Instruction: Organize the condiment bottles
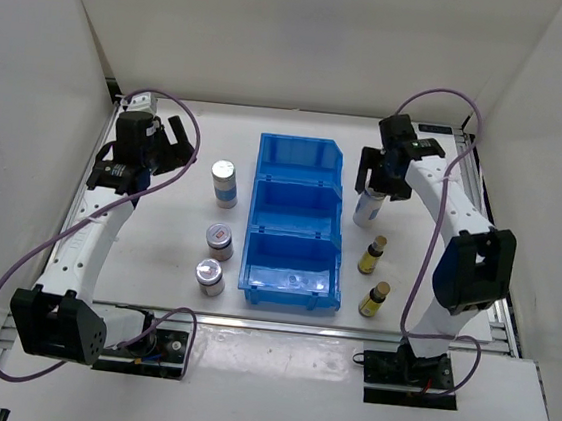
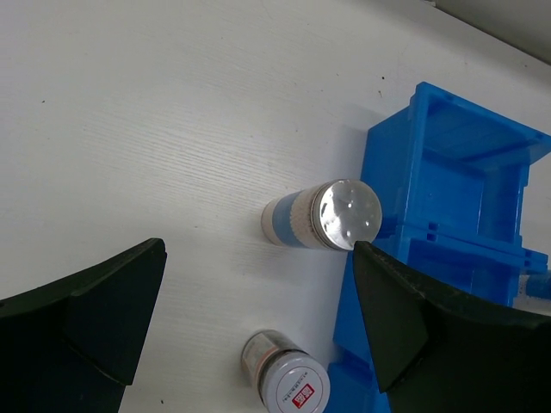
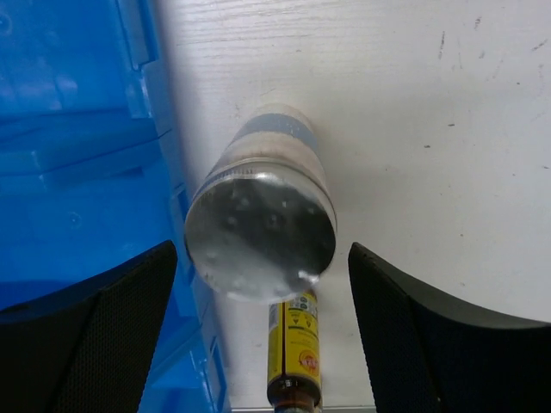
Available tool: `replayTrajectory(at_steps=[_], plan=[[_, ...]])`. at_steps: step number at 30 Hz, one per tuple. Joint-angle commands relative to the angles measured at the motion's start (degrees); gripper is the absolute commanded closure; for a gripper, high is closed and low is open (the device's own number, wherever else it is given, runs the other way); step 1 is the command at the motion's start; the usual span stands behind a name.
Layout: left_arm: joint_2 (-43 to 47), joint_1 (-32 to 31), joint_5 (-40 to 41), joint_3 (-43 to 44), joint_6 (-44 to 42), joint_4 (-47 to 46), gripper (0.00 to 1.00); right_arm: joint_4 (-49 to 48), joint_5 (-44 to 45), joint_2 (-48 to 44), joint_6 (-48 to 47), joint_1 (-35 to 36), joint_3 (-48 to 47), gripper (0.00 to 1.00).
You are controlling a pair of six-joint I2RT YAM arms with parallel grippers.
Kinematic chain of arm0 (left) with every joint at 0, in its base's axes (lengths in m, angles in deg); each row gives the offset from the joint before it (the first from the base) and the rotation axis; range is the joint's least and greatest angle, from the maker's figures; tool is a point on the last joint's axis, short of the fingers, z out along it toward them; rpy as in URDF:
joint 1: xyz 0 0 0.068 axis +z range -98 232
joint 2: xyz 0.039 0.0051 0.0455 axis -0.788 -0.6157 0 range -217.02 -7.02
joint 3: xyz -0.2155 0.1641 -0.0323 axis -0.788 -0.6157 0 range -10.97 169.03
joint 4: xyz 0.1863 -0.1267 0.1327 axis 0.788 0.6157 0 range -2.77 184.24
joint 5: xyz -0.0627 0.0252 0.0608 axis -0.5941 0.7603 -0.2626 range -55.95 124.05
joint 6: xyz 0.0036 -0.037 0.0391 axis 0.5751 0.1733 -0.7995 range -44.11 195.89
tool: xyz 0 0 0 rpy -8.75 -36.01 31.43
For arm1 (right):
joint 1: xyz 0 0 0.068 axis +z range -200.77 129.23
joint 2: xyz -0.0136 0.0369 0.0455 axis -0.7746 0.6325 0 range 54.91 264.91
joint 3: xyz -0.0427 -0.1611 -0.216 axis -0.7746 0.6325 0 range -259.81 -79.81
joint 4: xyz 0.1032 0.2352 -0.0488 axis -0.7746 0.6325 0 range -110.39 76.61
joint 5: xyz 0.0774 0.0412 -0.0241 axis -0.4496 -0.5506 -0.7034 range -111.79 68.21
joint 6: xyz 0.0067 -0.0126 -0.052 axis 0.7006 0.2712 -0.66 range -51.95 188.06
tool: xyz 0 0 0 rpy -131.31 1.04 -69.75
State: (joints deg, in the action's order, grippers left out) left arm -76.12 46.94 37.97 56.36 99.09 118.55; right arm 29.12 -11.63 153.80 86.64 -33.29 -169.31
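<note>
White desk point(image 1: 156, 248): silver-topped blue-white cylinder point(image 3: 263, 224) stands beside blue plastic bin point(image 3: 77, 129), probably rigid and slick. I see right fingers point(image 3: 448, 335) spread open above its top. Also open: left fingers point(image 2: 77, 327).

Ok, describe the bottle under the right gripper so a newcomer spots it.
Find the blue plastic three-compartment bin. Three bottles stand on its right; the farthest, below the right gripper, is the tall silver-topped cylinder with blue-white label. Its neighbours are slim amber tan-capped bottles.
</note>
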Motion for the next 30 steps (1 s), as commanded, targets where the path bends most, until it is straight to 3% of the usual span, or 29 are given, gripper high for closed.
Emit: replayTrajectory(at_steps=[1, 4, 9, 12, 18, 24, 30], plan=[[2.0, -0.1, 1.2, -0.1, -0.2, -0.2, 0.0, 0.6, 0.2, 2.9, -1.0, 0.1, -2.5, 0.17], [2.0, -0.1, 1.2, -0.1, -0.2, -0.2, 0.0, 1.1, 0.7, 4.8, -0.3, 0.1, -3.3, 0.22], [2.0, -0.1, 0.7, -0.6, -0.2, -0.2, 0.0, 1.9, 4.1, 3.9, 1.6, 0.9, -5.2, 0.56], [1.5, -0.1, 0.6, -0.6, -0.2, -0.2, 0.0, 1.4, 10.3, 0.3, 1.6, 3.3, -8.7, 0.63], [1.5, -0.1, 0.1, -0.6, -0.2, -0.2, 0.0, 1.4, 12.0, 2.1, -2.0, 6.7, -23.1, 0.66], [0.5, -0.1, -0.4, -0.6, -0.2, -0.2, 0.0, 3.8, 7.7, 12.5, -2.5, 10.4, -39.4, 0.68], [0.5, -0.1, -0.4, -0.6, -0.2, -0.2, 0.0, 4.4, 6.1, 22.2, -2.5, 12.8, -47.5, 0.68]])
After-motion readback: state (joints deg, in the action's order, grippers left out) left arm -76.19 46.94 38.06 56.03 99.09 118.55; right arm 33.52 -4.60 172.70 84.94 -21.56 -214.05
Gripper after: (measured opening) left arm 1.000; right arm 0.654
